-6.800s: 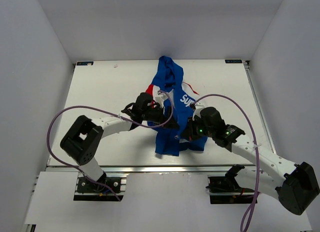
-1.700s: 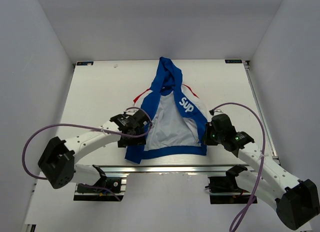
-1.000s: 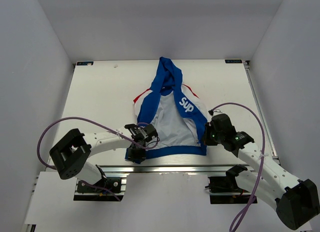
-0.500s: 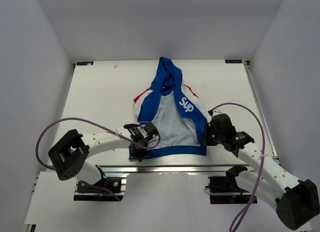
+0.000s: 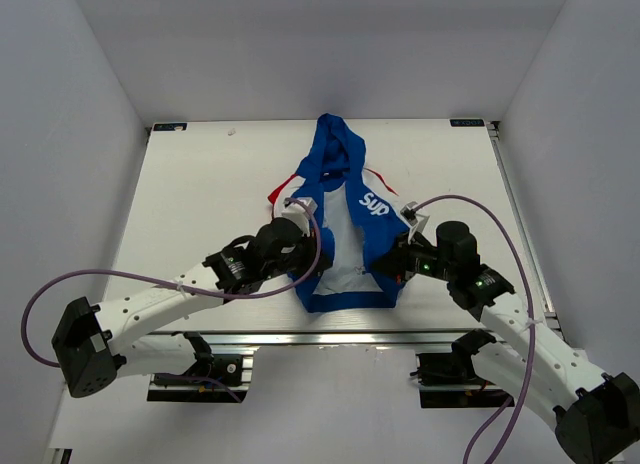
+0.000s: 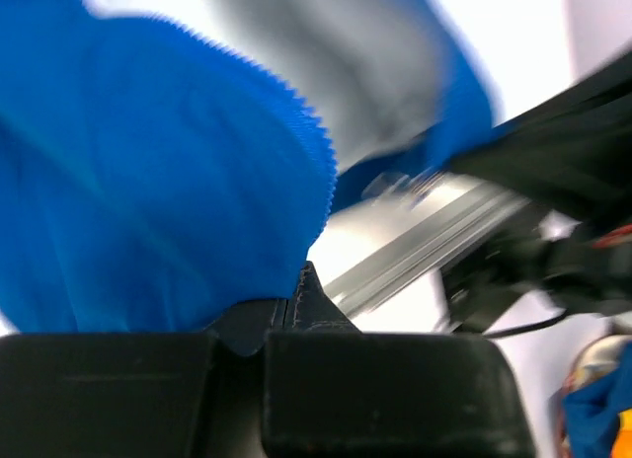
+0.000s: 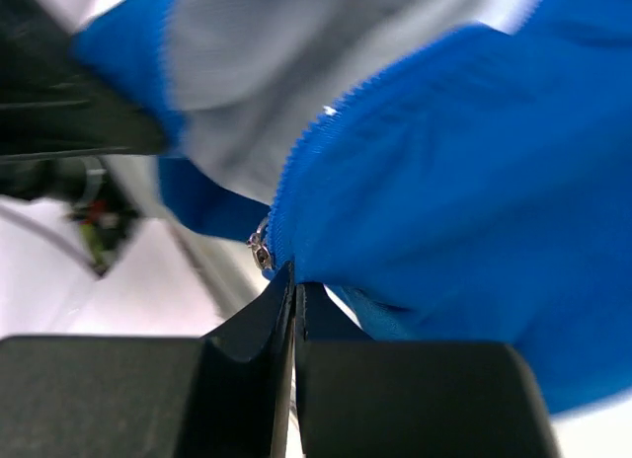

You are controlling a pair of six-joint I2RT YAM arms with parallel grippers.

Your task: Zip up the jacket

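The blue jacket [image 5: 335, 156] lies mid-table, hood toward the far edge. Its fronts stand apart over white lining [image 5: 340, 246], and white lettering [image 5: 373, 202] shows on the right front. My left gripper [image 5: 308, 267] is shut on the left front's lower edge. In the left wrist view its tips [image 6: 306, 280] pinch blue cloth [image 6: 148, 182] just below the zipper teeth [image 6: 318, 162]. My right gripper [image 5: 386, 269] is shut on the right front's lower edge. In the right wrist view its tips [image 7: 294, 276] clamp the fabric [image 7: 444, 182] beside the metal zipper slider [image 7: 260, 251].
An aluminium rail [image 5: 330, 336] runs along the table's near edge, just below the jacket's hem. Purple cables [image 5: 150, 279] loop from both arms. White walls enclose the table [image 5: 200, 184] on the left, right and far sides.
My left gripper shut on the jacket's left hem corner, then carried it up and toward the middle. The right gripper moved left with its edge. The two fronts now stand much closer together.
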